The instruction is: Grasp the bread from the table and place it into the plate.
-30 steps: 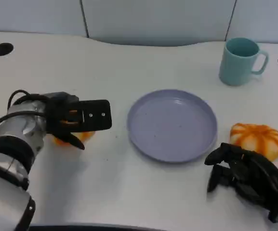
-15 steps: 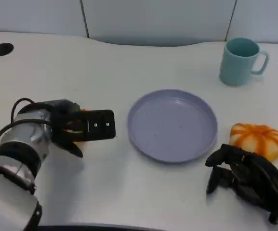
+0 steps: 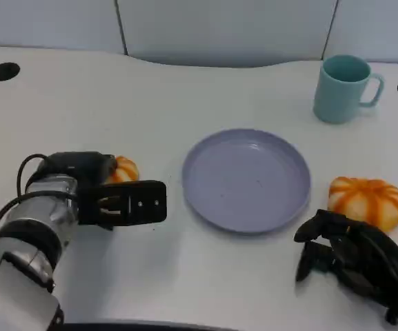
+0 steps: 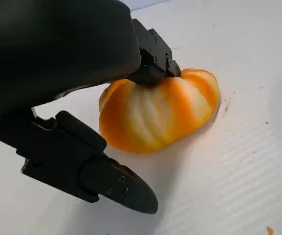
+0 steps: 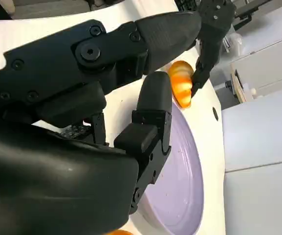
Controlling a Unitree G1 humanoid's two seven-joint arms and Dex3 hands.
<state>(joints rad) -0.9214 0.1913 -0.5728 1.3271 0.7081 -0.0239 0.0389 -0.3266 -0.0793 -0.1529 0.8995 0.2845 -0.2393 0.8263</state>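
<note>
Closing on the bread [image 4: 158,115], which sits on the tabletop [image 3: 185,276] left of the plate [image 3: 247,179], is the left hand [image 3: 119,200], already low, fingers [image 4: 89,169] spread beside it; right hand [image 3: 350,258] curled, idle.

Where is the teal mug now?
In the head view, the teal mug stands upright at the table's far right, beyond the purple plate.

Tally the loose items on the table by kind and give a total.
Bread: 2, one by the left hand, one by the right hand
Plate: 1
Mug: 1
Total: 4
</note>
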